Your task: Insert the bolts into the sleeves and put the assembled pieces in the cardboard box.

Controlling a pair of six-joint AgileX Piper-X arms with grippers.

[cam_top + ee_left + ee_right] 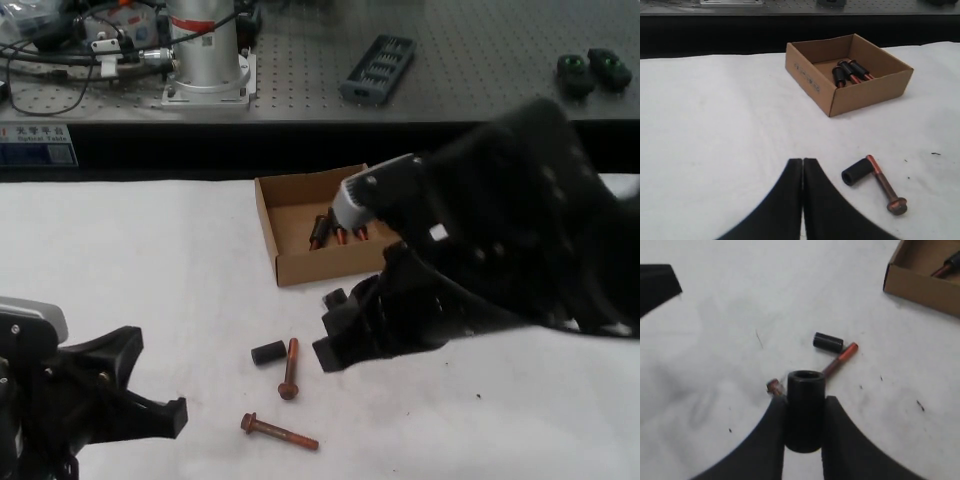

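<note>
a white cloth (150, 260) covers the lower frame; across the top runs a grey perforated metal table (480, 50), with an upright silver metal post (205, 40) upper left.

Counter (715, 125) is covered in white cloth, matt and faintly fuzzy, with a few dark specks. Cardboard box (862, 97): plain brown paperboard, matt, raw cut edges. Bolt (883, 184) is recorded as copper-toned metal with a dull sheen. Loose sleeve (856, 173) and held sleeve (805, 415) are black, matt and smooth. Jaws of right gripper (805, 401) and left gripper (803, 162) are noted as black, matt, plastic-like.
</note>
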